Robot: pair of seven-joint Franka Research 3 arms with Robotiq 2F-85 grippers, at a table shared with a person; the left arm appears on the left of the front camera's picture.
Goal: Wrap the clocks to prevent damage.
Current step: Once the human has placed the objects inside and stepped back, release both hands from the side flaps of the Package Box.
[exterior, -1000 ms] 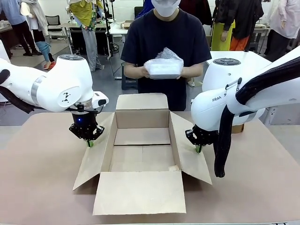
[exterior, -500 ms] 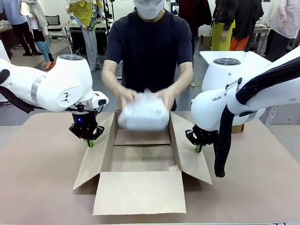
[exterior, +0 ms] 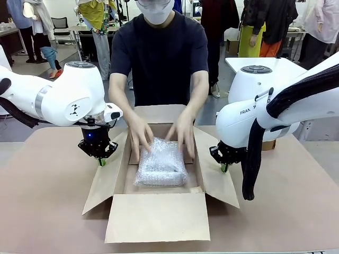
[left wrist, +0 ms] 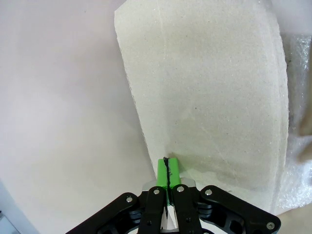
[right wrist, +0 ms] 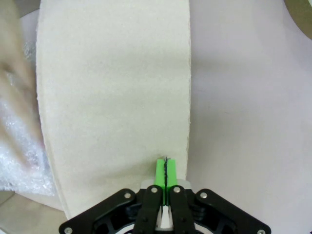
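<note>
Bubble-wrapped bundle [exterior: 160, 168] lies inside the open cardboard box [exterior: 159, 218] on the counter [exterior: 42, 201], a person's hands [exterior: 139, 138] pressing its far end. Left claw [exterior: 100, 162] pinched tight on the left flap [exterior: 108, 182], right claw [exterior: 224, 169] likewise on the right flap [exterior: 218, 182]. Right arm [exterior: 265, 114] reads "FRAN", the rest hidden.

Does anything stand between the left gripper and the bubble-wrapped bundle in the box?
Yes. The box's left flap slopes up between the left gripper and the bubble-wrapped bundle. The person's hands are also on the bundle's far end.
</note>
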